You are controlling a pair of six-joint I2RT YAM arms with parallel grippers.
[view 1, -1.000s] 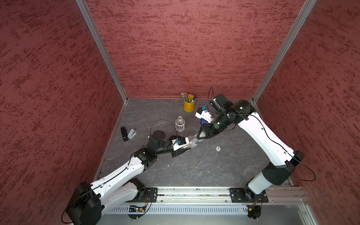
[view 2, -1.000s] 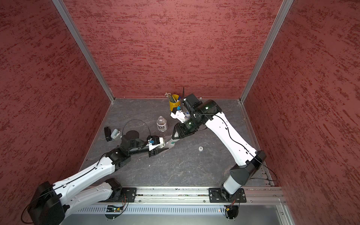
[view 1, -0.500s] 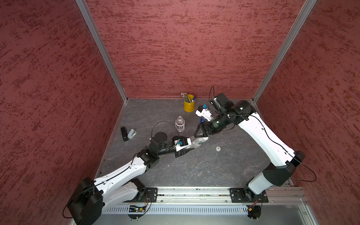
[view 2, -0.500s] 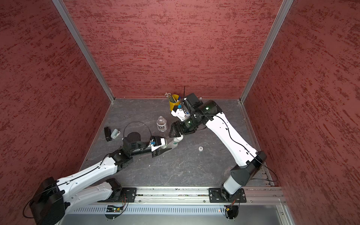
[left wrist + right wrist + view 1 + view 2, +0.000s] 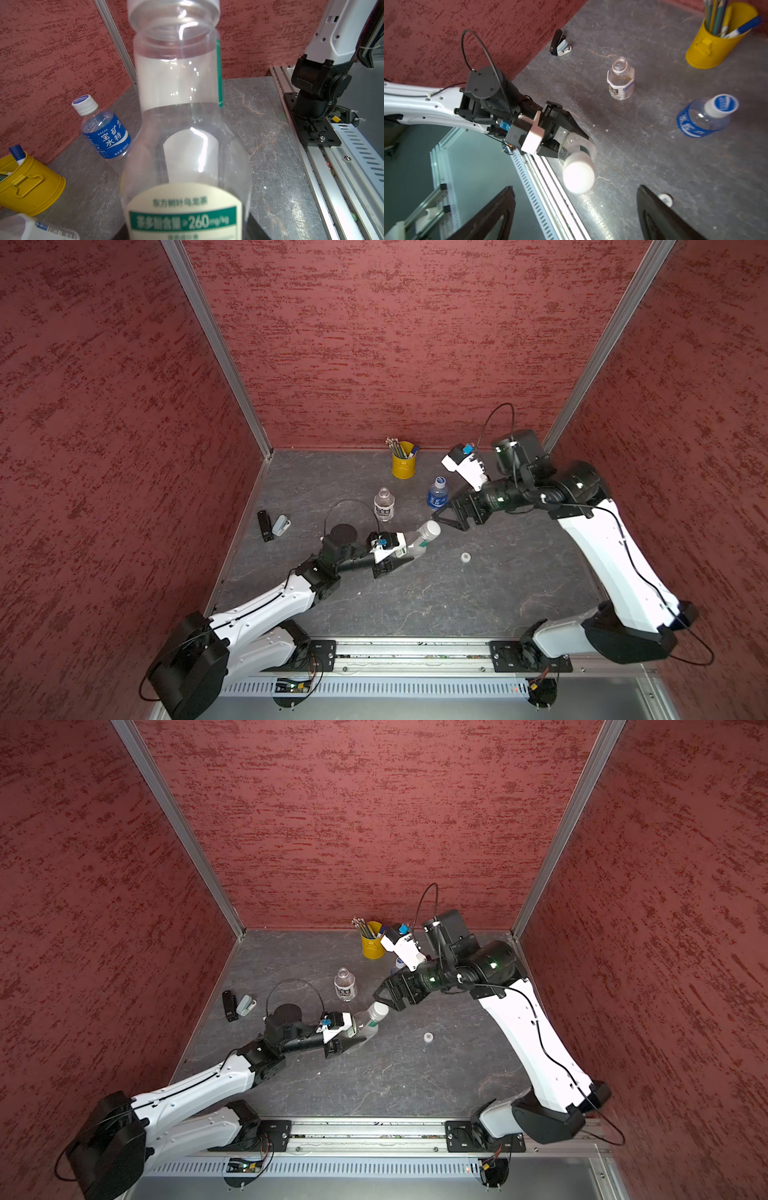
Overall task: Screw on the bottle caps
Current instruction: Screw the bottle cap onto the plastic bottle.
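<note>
Right pincer (image 5: pixel 448 521): jaws spread wide, holding nothing, standing just off the wide plain white plastic cap (image 5: pixel 429 529). The right wrist view shows a finger on either side of the cap, neither touching it. Left pincer (image 5: pixel 400 552): closed on the body of the clear plastic bottle with a green neck band (image 5: pixel 412 545), held clear of the grey stone-patterned surface (image 5: pixel 457 605) and tilted, neck toward the right pincer. The wide cap sits on that neck; whether it is fully tight cannot be told.

Handling, as judged: the clear plastic bottle looks empty, so it is light, thin-walled and likely to dent under a hard squeeze. Its smooth wall may slip or turn in the grip. It is best taken at the labelled body below the shoulder, as now, and the cap across its rim.

Outward: the blue-labelled clear bottle (image 5: pixel 436 498) stands upright with its blue-and-white cap (image 5: pixel 440 481) on. The white-labelled clear bottle (image 5: pixel 384 507) stands upright, neck open. The small white round cap (image 5: pixel 465 557) lies alone on the surface, well apart from that bottle. A yellow metal pencil cup (image 5: pixel 403 465) stands at the back.

Change against a second ago: the right pincer was then closed around the wide cap; it has since opened and drawn back slightly. The left pincer's hold is unchanged
</note>
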